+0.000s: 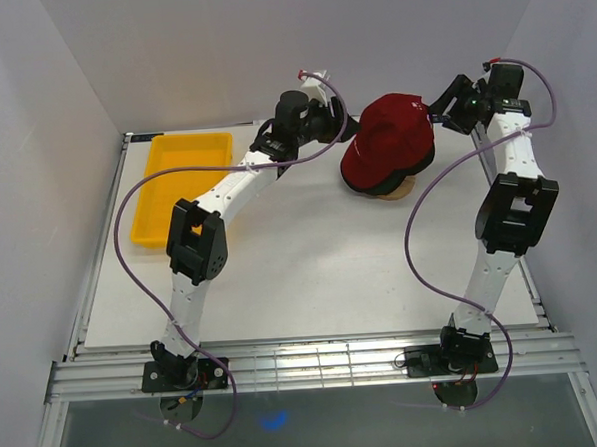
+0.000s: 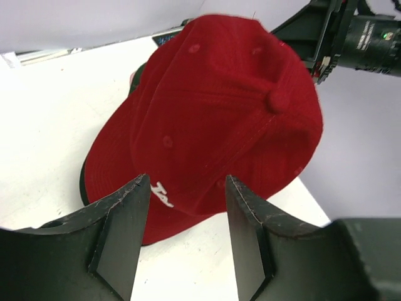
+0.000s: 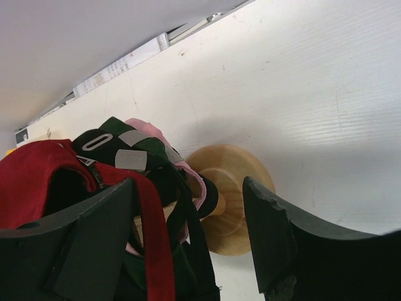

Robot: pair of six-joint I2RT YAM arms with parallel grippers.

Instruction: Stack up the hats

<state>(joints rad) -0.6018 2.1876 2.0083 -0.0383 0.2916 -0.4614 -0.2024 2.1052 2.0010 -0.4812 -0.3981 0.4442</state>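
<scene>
The dark red hat (image 1: 389,134) lies on top of the stack at the back of the table, its crown filling the left wrist view (image 2: 213,106). A dark hat's brim (image 2: 83,182) shows under it. In the right wrist view I see the red hat's strap (image 3: 150,238), the black/dark green hat (image 3: 128,135) and the pale pink hat (image 3: 150,133) hanging over the wooden stand (image 3: 235,188). My left gripper (image 1: 345,124) (image 2: 186,207) is open and empty, just left of the red hat. My right gripper (image 1: 436,111) (image 3: 188,232) is open at the hats' back, with the straps between its jaws.
A yellow tray (image 1: 181,180) sits at the back left of the table. The wooden stand's base (image 1: 402,190) pokes out under the hats. The white enclosure walls stand close behind both grippers.
</scene>
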